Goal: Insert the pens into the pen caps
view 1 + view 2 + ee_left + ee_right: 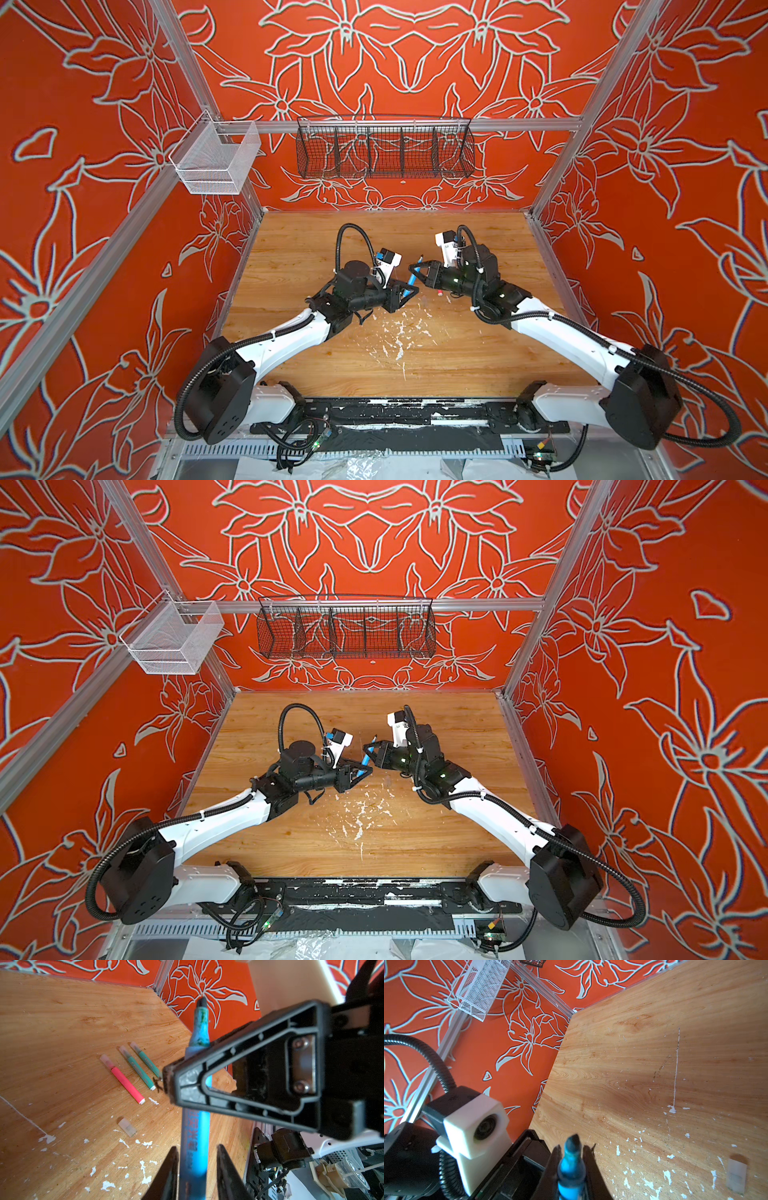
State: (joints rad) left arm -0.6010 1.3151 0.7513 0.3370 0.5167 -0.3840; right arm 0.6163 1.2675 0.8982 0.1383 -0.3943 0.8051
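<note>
A blue pen (412, 276) (366, 757) hangs tilted above the middle of the table, dark tip pointing away. My right gripper (417, 269) (572, 1153) is shut on the blue pen (571, 1167) just behind the tip. My left gripper (408, 291) (197, 1149) is open. Its fingers straddle the lower barrel of the blue pen (195, 1130), with a small gap on one side. A red-pink pen (126, 1084) and two green pens (138, 1070) (147, 1061) lie side by side on the wood, each wearing a translucent cap. One loose pen cap (127, 1127) (736, 1176) lies near them.
White paint flecks (399, 336) scatter over the wooden table (291, 249). A white mesh basket (216, 162) hangs on the left rail and a black wire basket (384, 151) on the back rail. The two arms meet close together at mid-table.
</note>
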